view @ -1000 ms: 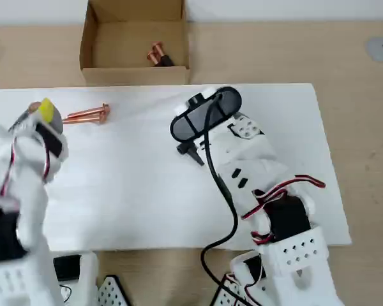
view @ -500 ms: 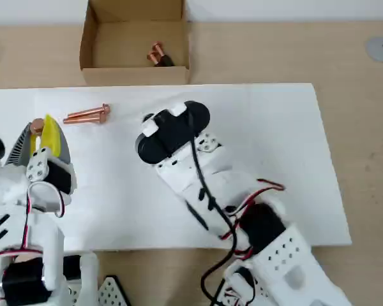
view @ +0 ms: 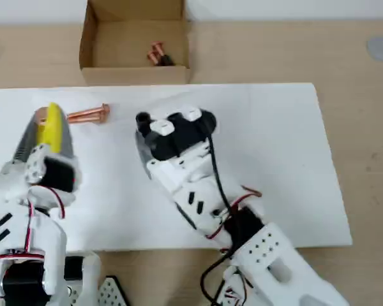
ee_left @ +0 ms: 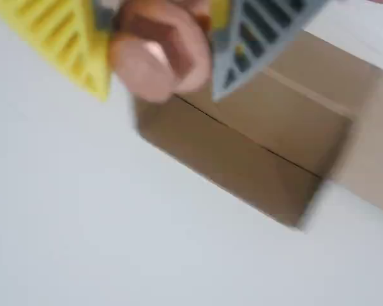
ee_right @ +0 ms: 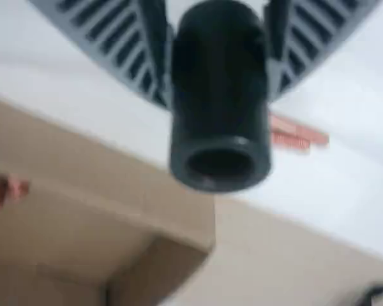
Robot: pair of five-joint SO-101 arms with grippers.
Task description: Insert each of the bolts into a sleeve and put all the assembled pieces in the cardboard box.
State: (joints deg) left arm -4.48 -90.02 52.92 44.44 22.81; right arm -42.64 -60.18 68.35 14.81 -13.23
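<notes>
No writing, number, label or sign can be read anywhere here: the walls of the cardboard box (view: 134,75) are plain brown and the white sheet (view: 274,159) on the table carries no marks.

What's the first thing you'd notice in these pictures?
Two robot claws each hold a part over the white sheet: the left gripper pinches a copper bolt, and the right gripper holds a black sleeve. Beyond the sheet sits the cardboard box, with two copper-and-black pieces inside.
</notes>
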